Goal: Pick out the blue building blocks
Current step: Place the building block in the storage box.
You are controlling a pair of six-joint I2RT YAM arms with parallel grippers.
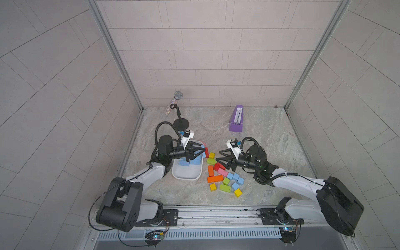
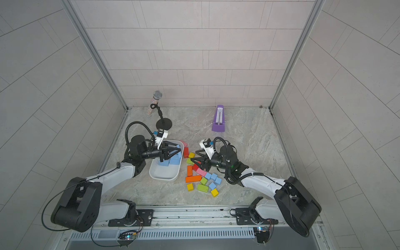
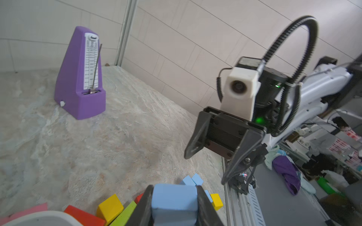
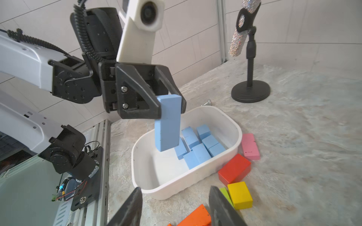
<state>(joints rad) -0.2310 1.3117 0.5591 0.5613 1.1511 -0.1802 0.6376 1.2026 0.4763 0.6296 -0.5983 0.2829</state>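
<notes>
your left claw (image 4: 170, 105) pinched a long matte sky-blue brick (image 4: 167, 125) by its top, upright over the white plastic tray (image 4: 238, 135), likely to clear the rim; your right claw (image 3: 206, 167) hung spread, empty; loose blue cubes (image 1: 236, 176) lay lower right of the tray.

One blue brick (image 4: 168, 123) hangs in the left end effector (image 4: 170, 108), about eight blue blocks (image 4: 201, 153) lie in the single tray (image 4: 195, 176) below it, and four blue cubes (image 1: 235, 177) sit by the right end effector (image 1: 218, 156). Near them lie three yellow (image 1: 213, 187), three green (image 1: 224, 187), two orange (image 1: 215, 178), at least two red (image 1: 206, 151) and two pink blocks (image 1: 223, 172). Beyond both end effectors stand one metronome (image 1: 236, 119) and one microphone (image 1: 178, 95).
</notes>
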